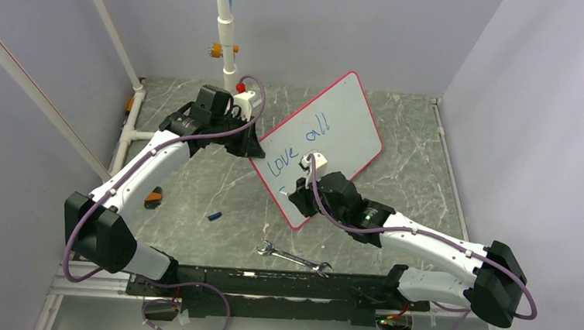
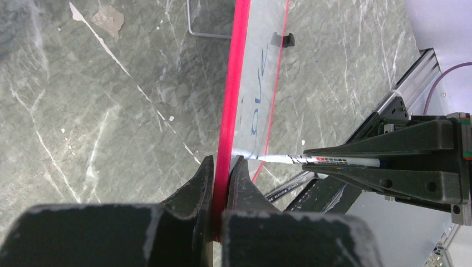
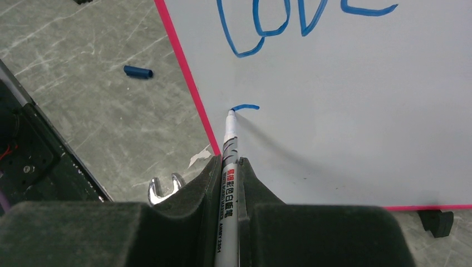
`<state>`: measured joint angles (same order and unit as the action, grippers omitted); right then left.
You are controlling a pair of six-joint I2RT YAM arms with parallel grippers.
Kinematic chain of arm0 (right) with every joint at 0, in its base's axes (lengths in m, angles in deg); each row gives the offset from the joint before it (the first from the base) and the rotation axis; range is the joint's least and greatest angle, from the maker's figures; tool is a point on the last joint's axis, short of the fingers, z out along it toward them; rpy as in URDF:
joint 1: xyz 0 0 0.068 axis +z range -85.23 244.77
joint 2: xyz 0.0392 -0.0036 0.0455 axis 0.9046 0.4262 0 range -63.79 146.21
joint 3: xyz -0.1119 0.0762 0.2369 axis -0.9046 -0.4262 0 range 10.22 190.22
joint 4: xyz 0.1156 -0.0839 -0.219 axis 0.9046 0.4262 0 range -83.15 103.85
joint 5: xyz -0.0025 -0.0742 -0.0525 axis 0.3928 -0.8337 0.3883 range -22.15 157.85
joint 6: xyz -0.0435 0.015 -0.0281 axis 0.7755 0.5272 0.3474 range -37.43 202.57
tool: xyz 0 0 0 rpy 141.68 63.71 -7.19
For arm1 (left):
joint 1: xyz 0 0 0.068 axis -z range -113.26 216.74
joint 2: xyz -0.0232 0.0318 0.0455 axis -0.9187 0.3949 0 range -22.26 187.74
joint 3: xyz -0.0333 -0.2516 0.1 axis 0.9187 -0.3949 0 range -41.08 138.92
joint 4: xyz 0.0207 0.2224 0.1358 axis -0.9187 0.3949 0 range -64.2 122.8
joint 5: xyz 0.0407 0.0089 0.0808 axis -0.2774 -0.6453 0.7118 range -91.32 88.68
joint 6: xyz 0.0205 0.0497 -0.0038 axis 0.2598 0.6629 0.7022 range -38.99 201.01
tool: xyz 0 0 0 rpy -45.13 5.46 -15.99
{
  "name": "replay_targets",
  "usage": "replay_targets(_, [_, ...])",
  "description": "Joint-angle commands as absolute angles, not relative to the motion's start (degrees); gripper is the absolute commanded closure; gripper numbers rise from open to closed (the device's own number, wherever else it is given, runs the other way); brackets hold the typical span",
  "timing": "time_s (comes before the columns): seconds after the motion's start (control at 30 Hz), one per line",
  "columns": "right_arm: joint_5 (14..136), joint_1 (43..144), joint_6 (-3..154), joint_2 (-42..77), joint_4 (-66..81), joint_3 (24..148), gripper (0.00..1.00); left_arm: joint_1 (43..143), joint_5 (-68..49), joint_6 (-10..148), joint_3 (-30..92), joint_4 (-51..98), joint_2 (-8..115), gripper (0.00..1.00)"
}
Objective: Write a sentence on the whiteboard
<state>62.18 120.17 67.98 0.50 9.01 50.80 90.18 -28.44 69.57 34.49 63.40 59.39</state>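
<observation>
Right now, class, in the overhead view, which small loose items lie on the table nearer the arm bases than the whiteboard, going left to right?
orange-and-black object → blue cap → wrench

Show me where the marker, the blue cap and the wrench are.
marker [image 3: 229,161], right wrist view, on its printed barrel.
cap [image 3: 137,72], right wrist view, on its middle.
wrench [image 1: 295,258], top view, on its shank.

Open tabletop [image 1: 416,181] right of the whiteboard [image 1: 339,114]; wrench [image 1: 292,257], blue cap [image 1: 214,216] near front.
</observation>
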Motion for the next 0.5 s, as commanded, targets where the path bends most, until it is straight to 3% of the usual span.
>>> replay_targets(0.0, [61.4, 120.7, 67.3, 0.8, 10.6, 51.4, 1.0, 88.7, -4.0, 78.1, 33.3, 70.4, 61.9, 1.0])
replay_targets(0.47, [54.5, 120.6, 67.7, 1.1, 13.8, 53.4, 1.0, 88.8, -4.0, 78.1, 33.3, 70.4, 61.8, 1.0])
